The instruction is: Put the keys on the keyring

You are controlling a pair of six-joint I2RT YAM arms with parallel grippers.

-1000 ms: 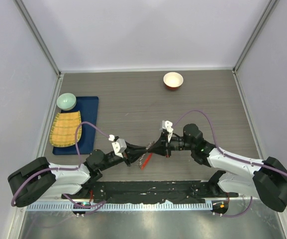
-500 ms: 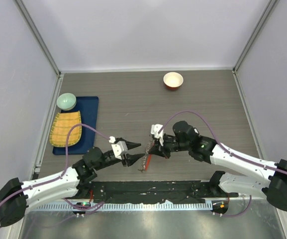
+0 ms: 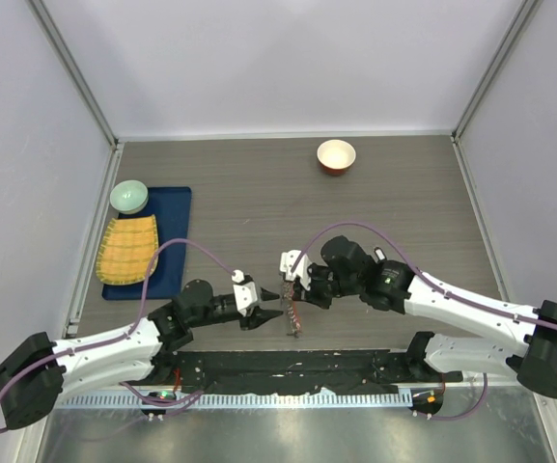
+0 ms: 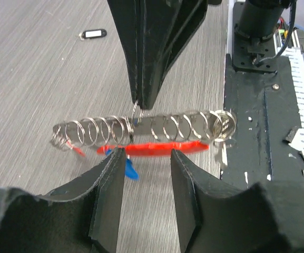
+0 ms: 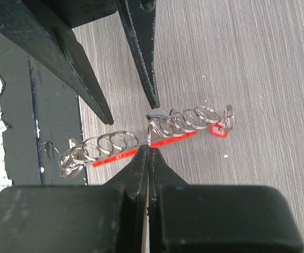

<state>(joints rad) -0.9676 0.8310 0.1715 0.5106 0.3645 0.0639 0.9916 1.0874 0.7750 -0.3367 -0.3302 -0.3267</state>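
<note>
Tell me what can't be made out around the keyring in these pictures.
Top external: the keyring is too small to make out its separate pieces.
Left wrist: the blue-headed key is blurred and partly behind the left gripper's finger.
Right wrist: the right gripper, shut on the keyring, covers the pinched ring's lower half.

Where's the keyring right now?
In the top view, the keyring is near the front edge of the table, about mid-width. The right gripper pinches one of its rings, and the open left gripper is close on its left.
</note>
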